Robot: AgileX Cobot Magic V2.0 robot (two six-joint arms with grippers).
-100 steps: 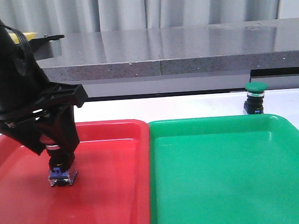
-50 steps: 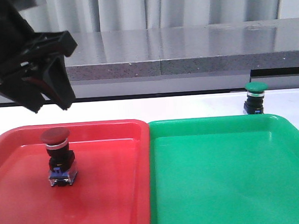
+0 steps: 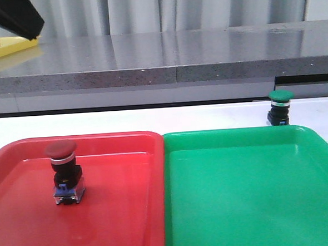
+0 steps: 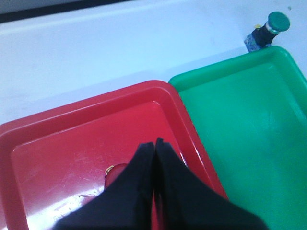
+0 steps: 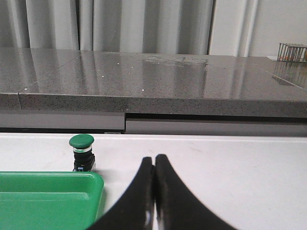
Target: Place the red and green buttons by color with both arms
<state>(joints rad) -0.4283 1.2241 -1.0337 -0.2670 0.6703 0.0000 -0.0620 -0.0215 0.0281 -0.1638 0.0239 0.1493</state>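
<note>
The front camera is looking low across both trays; the left wrist camera is gazing down; all three are sharing the green button (image 3: 281, 106).

The red button (image 3: 64, 172) stands upright inside the red tray (image 3: 130, 214), toward its left side, dark cap up, blue-and-clear base down. The green button (image 3: 280, 107) stands upright on the bench (image 3: 208, 117), just behind the green tray's (image 3: 252, 195) far right corner.

Glossy plastic trays (image 3: 155, 157); polished speckled stone counter (image 3: 176, 55).
</note>
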